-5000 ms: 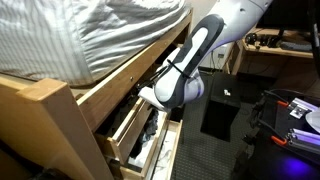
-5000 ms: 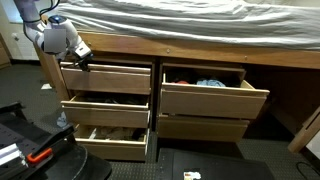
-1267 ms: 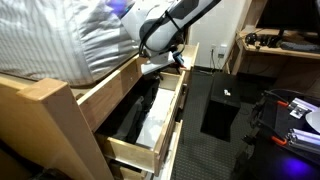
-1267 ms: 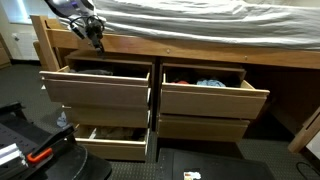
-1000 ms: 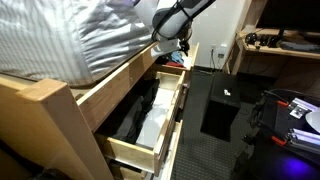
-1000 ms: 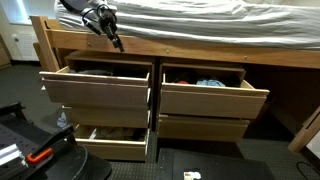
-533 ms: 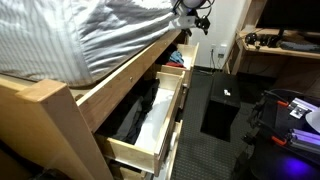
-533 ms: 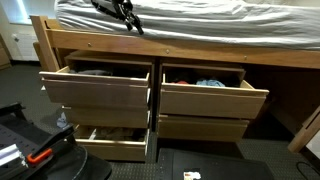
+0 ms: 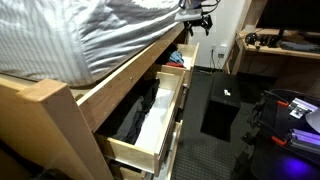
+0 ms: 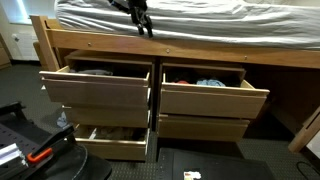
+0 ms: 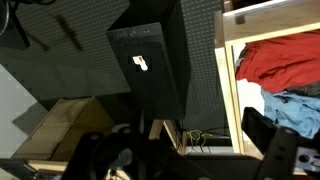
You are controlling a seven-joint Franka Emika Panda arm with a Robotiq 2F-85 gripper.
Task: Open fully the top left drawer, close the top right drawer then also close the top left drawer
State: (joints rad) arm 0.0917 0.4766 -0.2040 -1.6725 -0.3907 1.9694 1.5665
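Observation:
The top left drawer (image 10: 95,91) stands pulled out, with black clothing (image 9: 135,115) inside; its pale front shows in an exterior view (image 9: 135,153). The top right drawer (image 10: 213,98) is also open, with red and blue items (image 11: 280,70) inside; it also shows farther back in an exterior view (image 9: 180,62). My gripper (image 10: 143,25) is up at the mattress edge, above the gap between the two top drawers and touching neither. It also shows in an exterior view (image 9: 195,17). In the wrist view its fingers (image 11: 272,140) stand wide apart and hold nothing.
A striped mattress (image 9: 80,35) lies over the wooden bed frame (image 10: 200,48). The lower left drawers (image 10: 105,142) stand partly open. A black box (image 9: 225,105) stands on the dark floor beside the drawers. A desk (image 9: 280,45) is at the back.
The top left drawer has come out much farther than five seconds ago. In the last few seconds my gripper has risen from it and moved along the bed edge toward the top right drawer.

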